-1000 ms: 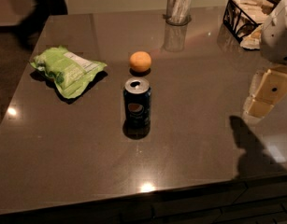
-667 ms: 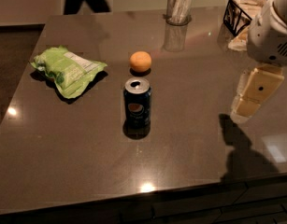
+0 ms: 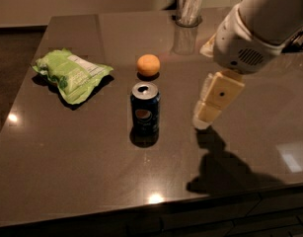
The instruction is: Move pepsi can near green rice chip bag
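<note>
The pepsi can (image 3: pixel 145 108) stands upright near the middle of the dark table (image 3: pixel 67 162); it is dark blue with a silver top and a round logo. The green rice chip bag (image 3: pixel 71 74) lies flat to the can's upper left, a can's width or more away. My gripper (image 3: pixel 205 116) hangs over the table to the right of the can, a little higher than the can's top and apart from it. It holds nothing.
A round orange fruit (image 3: pixel 148 65) sits just behind the can. A clear cup with utensils (image 3: pixel 189 6) stands at the table's far edge. The table's front edge runs well below the can.
My arm and gripper have moved left, from the table's right edge to just right of the can. The can, bag and orange have not moved on the table.
</note>
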### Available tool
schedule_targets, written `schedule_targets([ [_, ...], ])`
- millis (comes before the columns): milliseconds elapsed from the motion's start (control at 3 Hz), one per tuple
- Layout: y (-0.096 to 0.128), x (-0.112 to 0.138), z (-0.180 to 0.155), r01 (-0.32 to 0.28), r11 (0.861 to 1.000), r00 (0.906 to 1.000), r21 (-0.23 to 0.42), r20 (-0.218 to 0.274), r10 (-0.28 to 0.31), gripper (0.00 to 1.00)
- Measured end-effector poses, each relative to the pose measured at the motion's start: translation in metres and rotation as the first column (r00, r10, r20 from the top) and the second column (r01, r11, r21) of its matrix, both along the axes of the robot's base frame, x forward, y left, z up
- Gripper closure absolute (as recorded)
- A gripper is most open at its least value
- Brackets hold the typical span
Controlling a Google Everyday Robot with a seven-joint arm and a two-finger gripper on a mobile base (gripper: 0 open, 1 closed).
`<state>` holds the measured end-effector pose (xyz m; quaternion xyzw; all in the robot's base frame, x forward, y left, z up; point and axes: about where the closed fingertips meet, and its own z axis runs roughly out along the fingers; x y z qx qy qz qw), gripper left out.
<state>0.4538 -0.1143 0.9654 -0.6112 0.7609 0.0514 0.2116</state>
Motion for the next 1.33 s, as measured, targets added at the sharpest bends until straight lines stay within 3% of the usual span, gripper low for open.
schedule_targets([
  [667,0.068,0.015,-0.018,0.000,0.990,0.9997,0.139,0.023,-0.003,0.00],
  [1333,0.108,0.017,-0.044,-0.024,0.977,0.9996,0.213,-0.006,0.026,0.00],
])
